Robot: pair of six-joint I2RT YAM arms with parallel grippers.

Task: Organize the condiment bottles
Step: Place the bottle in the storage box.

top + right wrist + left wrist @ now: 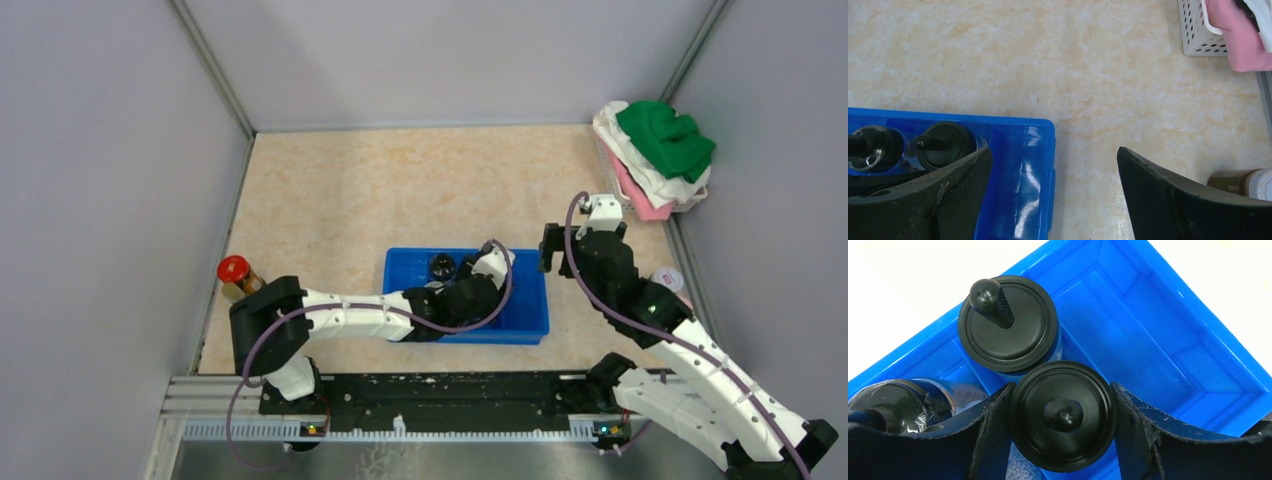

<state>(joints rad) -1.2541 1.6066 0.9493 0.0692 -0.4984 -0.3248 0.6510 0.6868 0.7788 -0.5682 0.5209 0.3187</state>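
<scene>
The left gripper [462, 292] reaches into the blue tray [525, 322]. In the left wrist view it [1063, 416] is shut on a black-capped bottle [1063, 415], a finger against each side of the cap. A second black-capped bottle [1008, 322] stands right behind it, touching it. A clear wrapped bottle [893, 405] sits at the tray's left. The right gripper [556, 250] hovers open and empty over the table just right of the tray. A red-capped bottle [235, 272] stands by the left wall. A pale-capped bottle [668, 279] stands by the right wall and also shows in the right wrist view [1243, 181].
A white perforated basket [700, 195] piled with green, white and pink cloths stands at the back right; it also shows in the right wrist view [1198, 30]. Grey walls close the table on three sides. The right third of the tray [1158, 340] holds nothing.
</scene>
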